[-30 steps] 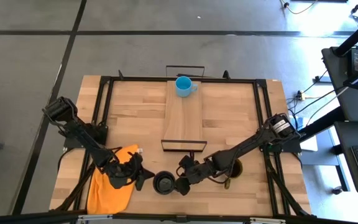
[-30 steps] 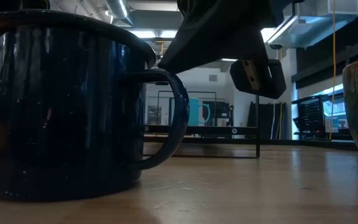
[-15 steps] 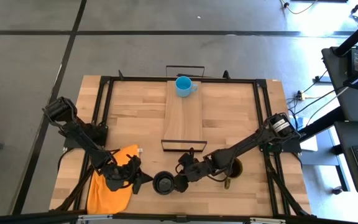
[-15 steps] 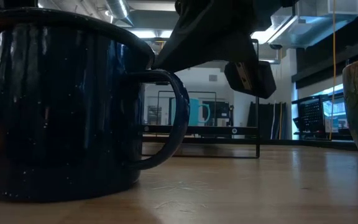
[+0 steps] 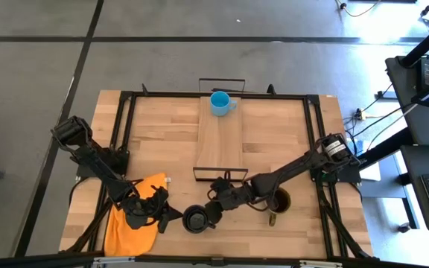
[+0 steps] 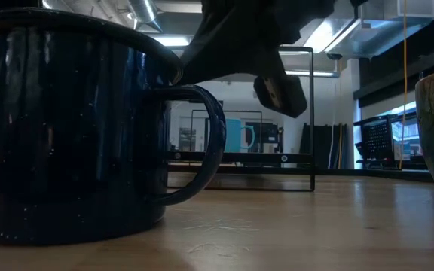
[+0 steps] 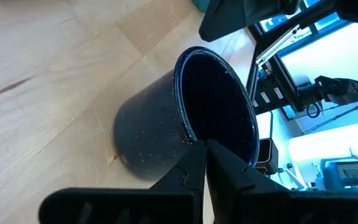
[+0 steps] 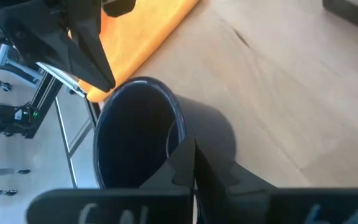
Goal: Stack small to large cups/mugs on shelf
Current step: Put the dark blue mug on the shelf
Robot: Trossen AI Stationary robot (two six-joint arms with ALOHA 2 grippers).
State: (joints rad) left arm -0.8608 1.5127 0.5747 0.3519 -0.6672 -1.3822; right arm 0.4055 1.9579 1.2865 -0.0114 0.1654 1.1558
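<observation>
Your mid-sized black speckled enamel mug (image 5: 194, 219) stands near the tabletop's front edge, with the right gripper (image 5: 211, 214) touching its rim, fingers pinched narrow. Your left gripper (image 5: 171, 217), fingers also together, sits just beside it over the orange cloth (image 5: 132, 223).

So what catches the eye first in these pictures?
Both dark arms meet at the black mug near the table's front edge, the left pincer and right pincer on either side of it. An orange cloth lies under the left arm, and a small light-blue cup sits alone on the shelf.
</observation>
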